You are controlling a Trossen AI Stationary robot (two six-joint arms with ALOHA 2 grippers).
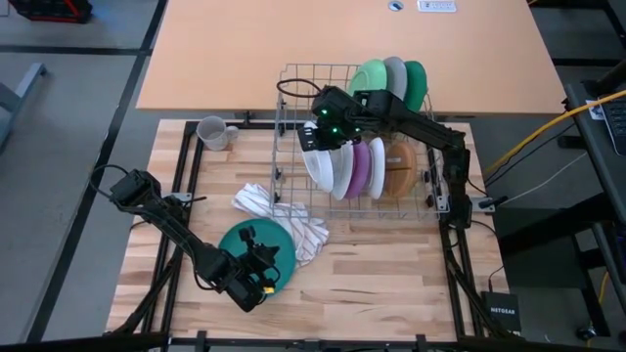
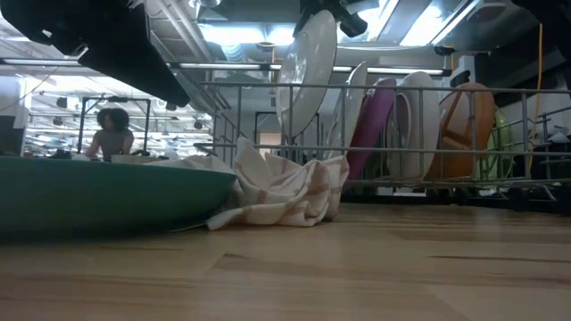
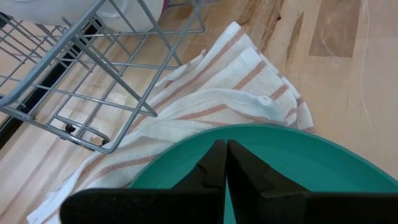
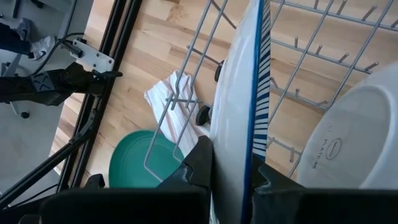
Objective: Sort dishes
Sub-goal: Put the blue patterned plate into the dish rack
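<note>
A teal plate [image 1: 245, 249] lies near the table's front left, its far rim resting on the striped white cloth [image 1: 289, 217]. My left gripper [image 3: 225, 163] hovers shut over the plate's [image 3: 298, 168] middle, apart from it in the low view. My right gripper [image 1: 328, 137] is shut on a white plate with a blue-striped rim [image 2: 308, 76] at the left end of the wire rack [image 1: 293, 98]. This plate stands higher than the white [image 2: 415, 125], purple [image 2: 375, 120] and brown [image 2: 464, 125] dishes beside it. My right gripper pinches the white plate's upper rim [image 4: 245, 158] between its two fingers, one on each face. The fingers come from above, slanting down. The plate stands upright on edge, raised above its neighbours, its lower part still between the rack's wires [image 2: 299, 134].
Green, grey and teal plates [image 1: 394, 80] stand upright at the rack's far end. A grey mug [image 1: 213, 132] sits at the table's far left. The rack's corner [image 3: 99, 143] lies beside the cloth. Bare wood [image 1: 391, 284] stretches across the near right.
</note>
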